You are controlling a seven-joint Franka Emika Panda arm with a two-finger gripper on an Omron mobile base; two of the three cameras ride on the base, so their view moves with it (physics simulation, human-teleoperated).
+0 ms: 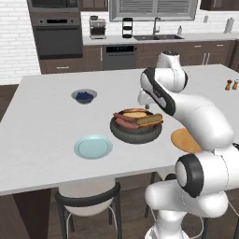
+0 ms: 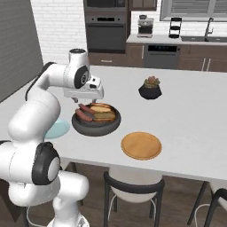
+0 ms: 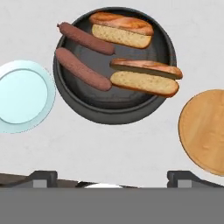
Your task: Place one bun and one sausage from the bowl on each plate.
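- Right now the gripper [image 3: 112, 177] hangs over the white counter [image 3: 109, 148], and its two dark fingers [image 3: 43, 178] stand wide apart with nothing between them.
- Straight ahead of the gripper in the hand view sits the big dark-grey bowl [image 3: 87, 114], with food still inside it.
- Two sausages [image 3: 82, 68] lie side by side in the part of the bowl toward the blue plate. The far sausage [image 3: 85, 39] lies just past the near one.
- Two buns lie in the other part of the bowl. The near bun [image 3: 145, 77] is closer to the gripper, and the far bun [image 3: 121, 29] sits past it by the far rim. Both buns are split open.
- A pale blue plate [image 3: 22, 96] sits just beside the bowl on one side of the gripper, and it has no food on it.
- A wooden plate [image 3: 205, 131] sits near the bowl on the other side of the gripper, and it has no food on it either.
- From the left base view, a small bowl of blueberries [image 1: 84, 96] stands farther off, well past the blue plate.
- From the right base view, a black plant pot [image 2: 150, 88] stands well past the wooden plate.
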